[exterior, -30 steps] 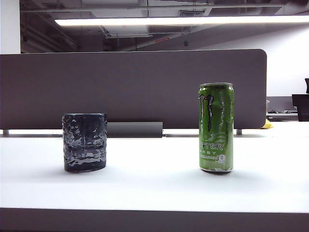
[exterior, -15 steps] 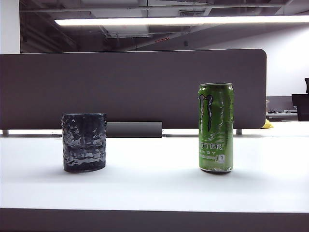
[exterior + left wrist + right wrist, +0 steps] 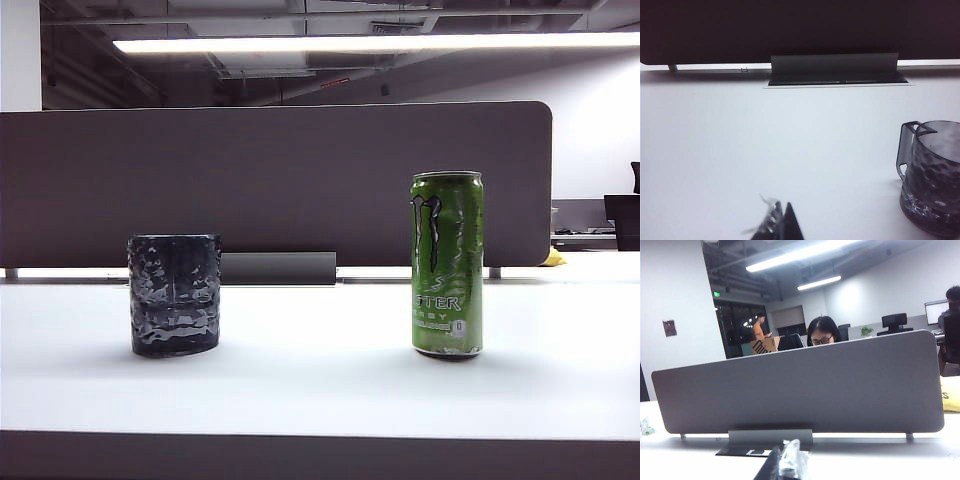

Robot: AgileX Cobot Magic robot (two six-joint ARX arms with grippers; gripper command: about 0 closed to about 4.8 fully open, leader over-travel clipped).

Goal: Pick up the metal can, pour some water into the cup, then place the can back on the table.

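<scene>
left claw [image 3: 780, 225] closed, empty, cup [image 3: 932, 177] beside it | right claw [image 3: 787, 462] closed, empty | metal can [image 3: 447, 264] upright on table [image 3: 320, 390], not near either claw, already set back down

The metal can [image 3: 447, 265] is bright green with a black claw-shaped "M", pale lettering and silver rims. The cup [image 3: 175, 295] is dark blue-black, its glassy walls dimpled and rippled. The table [image 3: 320, 390] is white with a dark front edge, and the divider panel [image 3: 270, 180] behind is plain dark grey. The left gripper [image 3: 779, 226] and the right gripper [image 3: 785, 462] show black fingers with clear crinkled wrap.
</scene>
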